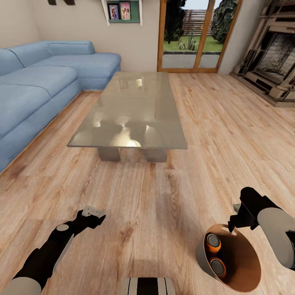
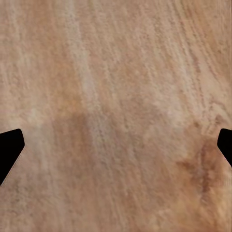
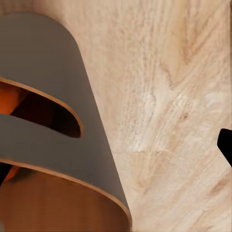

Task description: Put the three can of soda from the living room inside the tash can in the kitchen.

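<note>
The tash can (image 1: 200,257), a round bin with a grey outer wall and a glossy brown inside, stands at the lower right on the plank floor. My right gripper (image 1: 234,223) is open at its upper rim. Two orange cans of soda with grey tops lie inside it, one (image 1: 213,243) above the other (image 1: 218,266). In the right wrist view the bin's grey wall (image 3: 58,145) sits between the fingers of the right gripper (image 3: 114,159). My left gripper (image 1: 93,213) hangs open and holds nothing, with only floor between its fingertips (image 2: 116,150).
This is the living room. A glass-topped low table (image 1: 127,110) stands ahead in the middle, and a long blue corner sofa (image 1: 37,90) runs along the left. A fireplace (image 1: 274,57) is at the far right and a glass door (image 1: 192,37) is at the back.
</note>
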Tool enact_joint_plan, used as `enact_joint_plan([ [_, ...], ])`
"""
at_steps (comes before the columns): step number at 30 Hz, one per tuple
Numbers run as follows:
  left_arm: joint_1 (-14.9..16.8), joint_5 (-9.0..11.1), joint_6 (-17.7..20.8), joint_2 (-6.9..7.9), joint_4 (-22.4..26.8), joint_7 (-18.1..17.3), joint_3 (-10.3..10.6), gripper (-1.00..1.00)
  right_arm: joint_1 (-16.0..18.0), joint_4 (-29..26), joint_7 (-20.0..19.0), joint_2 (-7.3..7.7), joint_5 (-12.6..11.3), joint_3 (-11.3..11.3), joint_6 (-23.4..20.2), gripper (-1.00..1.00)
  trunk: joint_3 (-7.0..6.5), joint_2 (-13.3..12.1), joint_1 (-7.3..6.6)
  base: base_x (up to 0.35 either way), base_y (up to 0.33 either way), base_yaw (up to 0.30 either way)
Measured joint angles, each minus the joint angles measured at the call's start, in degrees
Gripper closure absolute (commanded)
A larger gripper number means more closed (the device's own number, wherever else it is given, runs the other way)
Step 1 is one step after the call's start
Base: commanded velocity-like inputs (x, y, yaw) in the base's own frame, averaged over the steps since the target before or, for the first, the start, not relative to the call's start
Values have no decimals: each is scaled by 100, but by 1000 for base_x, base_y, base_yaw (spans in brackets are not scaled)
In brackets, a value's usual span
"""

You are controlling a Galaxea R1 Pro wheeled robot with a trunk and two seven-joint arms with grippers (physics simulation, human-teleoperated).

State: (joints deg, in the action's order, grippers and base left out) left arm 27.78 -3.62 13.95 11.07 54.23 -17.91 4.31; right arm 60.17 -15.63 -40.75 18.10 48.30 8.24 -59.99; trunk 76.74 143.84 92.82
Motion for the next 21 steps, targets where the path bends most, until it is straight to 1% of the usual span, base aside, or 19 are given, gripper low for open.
enact_joint_plan([
  [7,2,-2,17,0,0,63,2,-100,-5,6,1,0,-1,-3,0,-100,-155,-9,-18,0,0,0],
  [21,5,0,35,0,0,77,0,-100,-6,9,14,2,14,-5,-1,-100,-465,-28,-54,0,0,0],
])
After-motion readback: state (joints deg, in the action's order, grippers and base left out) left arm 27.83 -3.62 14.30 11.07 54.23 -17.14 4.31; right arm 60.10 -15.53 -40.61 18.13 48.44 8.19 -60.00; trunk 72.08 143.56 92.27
